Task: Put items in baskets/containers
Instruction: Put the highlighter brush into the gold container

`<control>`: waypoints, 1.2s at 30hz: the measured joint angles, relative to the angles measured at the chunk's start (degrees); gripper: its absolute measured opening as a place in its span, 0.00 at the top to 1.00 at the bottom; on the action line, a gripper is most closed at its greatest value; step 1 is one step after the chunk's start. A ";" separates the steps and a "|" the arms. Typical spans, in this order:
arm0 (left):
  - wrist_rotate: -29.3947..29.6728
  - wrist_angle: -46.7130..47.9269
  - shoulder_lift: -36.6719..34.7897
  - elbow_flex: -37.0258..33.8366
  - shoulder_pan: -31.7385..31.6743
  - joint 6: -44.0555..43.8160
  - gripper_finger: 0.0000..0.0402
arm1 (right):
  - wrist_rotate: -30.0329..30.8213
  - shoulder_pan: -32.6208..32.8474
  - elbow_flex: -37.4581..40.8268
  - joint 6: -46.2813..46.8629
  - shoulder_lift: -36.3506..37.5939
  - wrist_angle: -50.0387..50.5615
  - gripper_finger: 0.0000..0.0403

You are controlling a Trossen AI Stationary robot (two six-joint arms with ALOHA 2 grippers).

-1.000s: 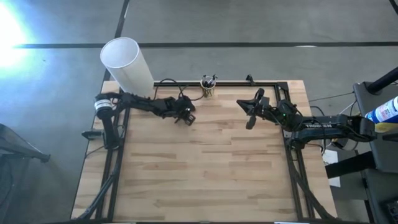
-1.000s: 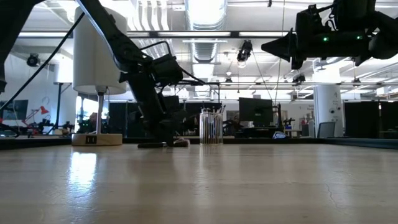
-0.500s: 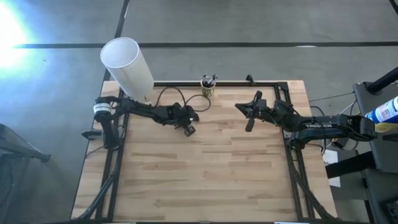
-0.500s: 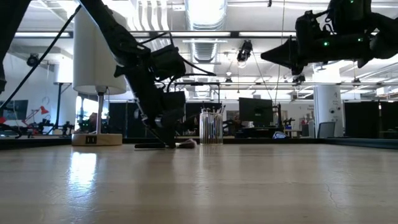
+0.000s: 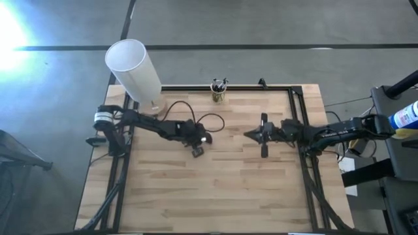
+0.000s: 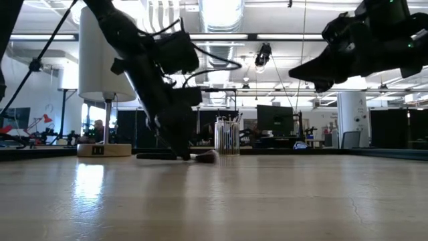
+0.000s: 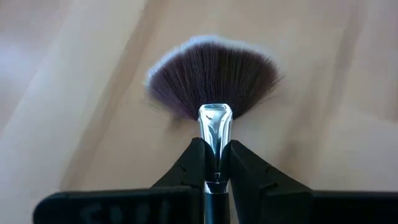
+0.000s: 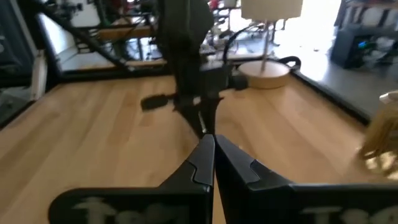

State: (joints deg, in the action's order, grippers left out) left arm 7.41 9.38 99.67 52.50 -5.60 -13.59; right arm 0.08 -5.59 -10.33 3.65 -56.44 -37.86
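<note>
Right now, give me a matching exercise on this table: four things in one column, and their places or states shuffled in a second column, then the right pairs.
Things:
1. left gripper
2. right gripper
3. glass cup
4. white cylinder

States or places:
A. stands at the table's far edge, brushes inside
B. jaws shut, nothing between them, above the table
C. at the table's far left corner
D. clamped on the fan brush, low on the wood

Pairs: 1-D, 2-B, 3-A, 4-C
</note>
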 joint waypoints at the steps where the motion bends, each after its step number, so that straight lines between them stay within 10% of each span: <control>1: -0.62 -0.68 -0.50 -0.18 0.39 0.01 0.90 | 0.22 0.94 0.07 0.50 -0.45 0.02 0.98; 14: 0.48 -22.57 -9.39 -10.07 3.82 -1.30 0.90 | 10.29 6.86 -3.69 3.01 -9.55 -0.87 0.80; 26: -1.98 -81.79 -13.12 -28.93 4.50 -2.68 0.90 | 10.51 6.84 -6.40 4.13 -18.21 -20.61 0.57; 36: -3.84 -86.44 -12.91 -27.93 4.59 -0.59 0.90 | 7.79 6.82 -20.45 6.31 -27.37 -21.03 0.36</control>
State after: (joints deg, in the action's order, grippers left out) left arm 3.57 -77.06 86.76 24.57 -1.02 -14.18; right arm 7.87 1.23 -30.78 9.97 -83.81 -58.89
